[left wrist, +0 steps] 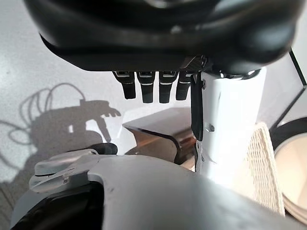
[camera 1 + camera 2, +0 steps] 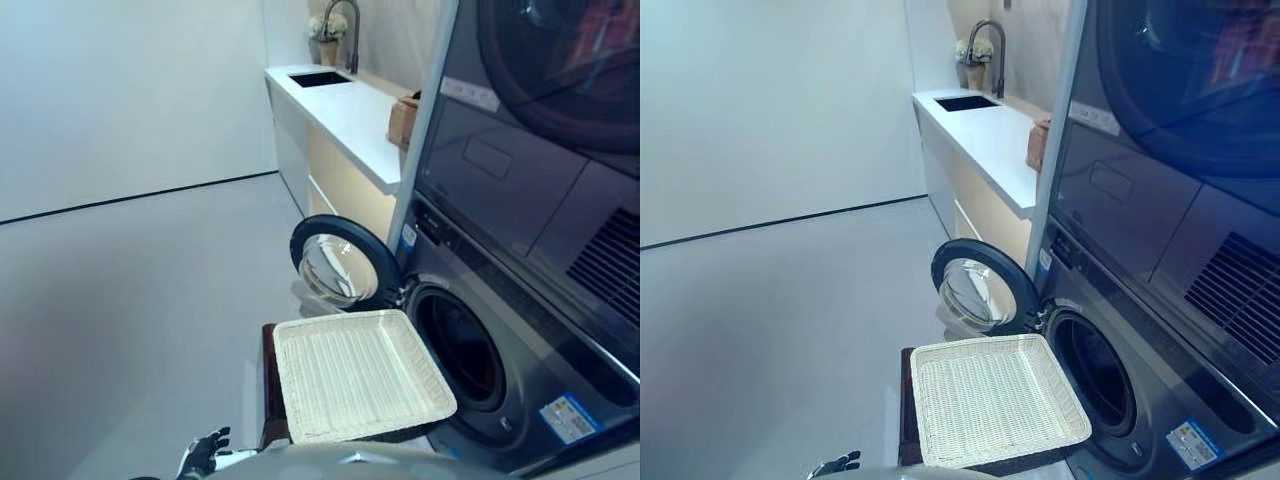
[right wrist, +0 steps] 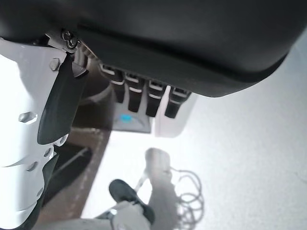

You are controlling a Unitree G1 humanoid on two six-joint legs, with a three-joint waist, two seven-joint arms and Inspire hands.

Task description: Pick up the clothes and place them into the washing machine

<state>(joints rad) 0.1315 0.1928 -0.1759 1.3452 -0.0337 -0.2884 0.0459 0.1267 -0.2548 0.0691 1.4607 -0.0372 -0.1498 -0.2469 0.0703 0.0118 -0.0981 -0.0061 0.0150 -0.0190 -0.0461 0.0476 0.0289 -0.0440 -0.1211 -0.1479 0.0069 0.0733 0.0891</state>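
The basket sits on a low dark stand right at the washer's open drum, at about 9 o'clock from the opening, so that a load could go from one to the other with a short reach. The door is swung wide toward 11 o'clock, out of the way of that path. The basket looks empty: no clothes show in it or on the floor, and the drum's inside is too dark to tell whether they already lie there.

The left hand hangs low at 7 o'clock from the basket, its fingers straight and relaxed, holding nothing. The right hand shows only in its wrist view, fingers likewise loose and empty, pointing down at the floor.

The desk with the sink runs off at 12 o'clock; a brown object on it is half cut off by the washer's edge.
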